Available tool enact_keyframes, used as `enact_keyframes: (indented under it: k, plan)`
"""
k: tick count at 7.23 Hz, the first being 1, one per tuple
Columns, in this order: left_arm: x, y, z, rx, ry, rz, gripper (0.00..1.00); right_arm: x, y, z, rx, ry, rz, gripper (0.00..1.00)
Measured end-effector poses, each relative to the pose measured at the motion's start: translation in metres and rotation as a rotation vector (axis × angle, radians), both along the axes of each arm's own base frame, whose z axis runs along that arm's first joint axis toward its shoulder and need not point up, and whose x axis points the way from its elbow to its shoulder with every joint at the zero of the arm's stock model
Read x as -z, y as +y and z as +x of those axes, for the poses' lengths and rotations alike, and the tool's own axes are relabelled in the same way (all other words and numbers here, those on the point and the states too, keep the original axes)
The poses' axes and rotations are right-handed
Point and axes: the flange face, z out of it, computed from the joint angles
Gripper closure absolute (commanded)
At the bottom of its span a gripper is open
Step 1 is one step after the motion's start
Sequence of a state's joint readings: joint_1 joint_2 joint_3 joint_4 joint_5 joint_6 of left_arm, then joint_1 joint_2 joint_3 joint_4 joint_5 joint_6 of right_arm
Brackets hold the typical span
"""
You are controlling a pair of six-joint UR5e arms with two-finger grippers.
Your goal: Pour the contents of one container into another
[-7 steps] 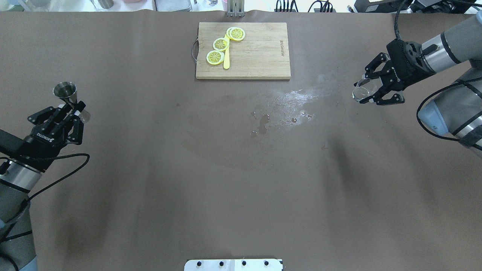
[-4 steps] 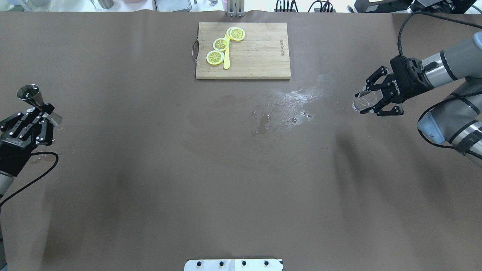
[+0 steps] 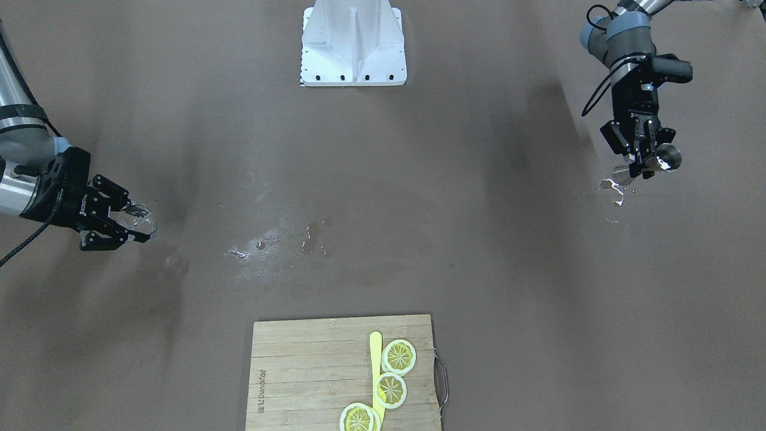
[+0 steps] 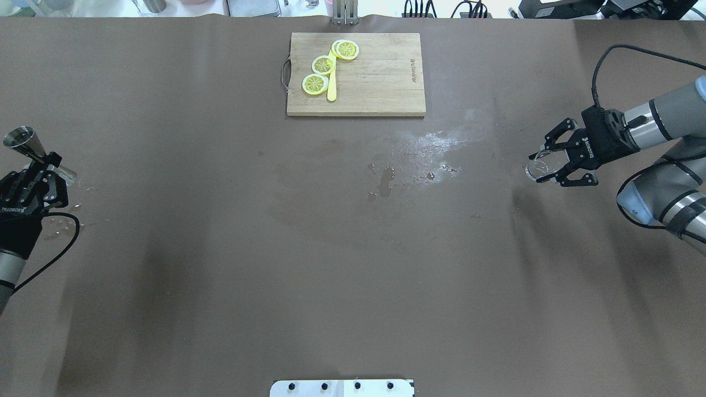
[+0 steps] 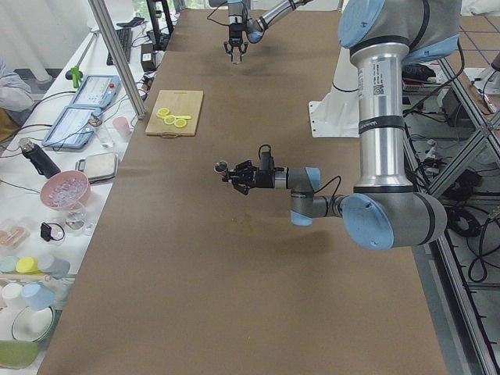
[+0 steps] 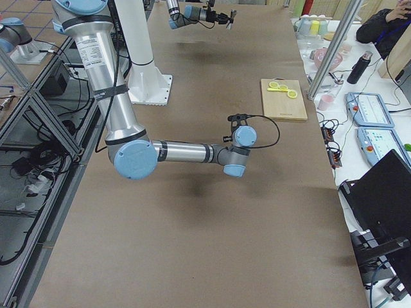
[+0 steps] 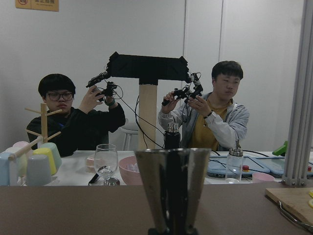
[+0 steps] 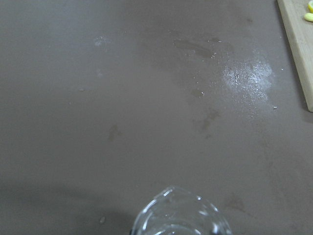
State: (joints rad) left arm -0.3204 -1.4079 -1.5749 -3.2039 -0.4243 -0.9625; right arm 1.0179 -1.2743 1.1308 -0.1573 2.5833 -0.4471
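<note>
A metal jigger (image 4: 18, 141) sits in the left gripper (image 4: 47, 165), whose fingers are clamped on its narrow waist. It hangs clear of the table (image 4: 220, 248) at the robot's far left edge. In the left wrist view the jigger (image 7: 172, 186) stands upright between the fingers. Small drops of water (image 3: 613, 193) lie on the table just under it.

Well apart, at the far right edge, the right gripper (image 4: 549, 168) is closed around a clear glass (image 4: 539, 164) and holds it low over the table. The right wrist view shows only the rim of the glass (image 8: 181, 215); how far it tips I cannot tell.

Between the two arms, nearer the right one, is a wet patch (image 4: 424, 149) with a few darker stains beside it. Beyond it, at the far edge of the table, lies a wooden cutting board (image 4: 380, 77) with three lemon slices (image 4: 324, 64) and a yellow knife (image 4: 331, 85) on its left part. Two people (image 7: 205, 117) sit behind a counter past the table.
</note>
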Motion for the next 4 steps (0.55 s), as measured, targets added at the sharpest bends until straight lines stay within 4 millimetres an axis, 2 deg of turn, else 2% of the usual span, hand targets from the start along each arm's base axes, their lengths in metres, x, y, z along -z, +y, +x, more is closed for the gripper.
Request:
enact_keyframes:
  k: [2, 4]
  plan:
    - [-0.020, 0.000, 0.013, 0.112, 0.054, -0.083, 1.00, -0.013, 0.003, 0.001, -0.001, -0.001, 0.000, 1.00]
    - [-0.037, -0.003, 0.030, 0.097, -0.008, -0.169, 1.00, -0.026, 0.008, 0.003, 0.000, -0.014, 0.019, 1.00]
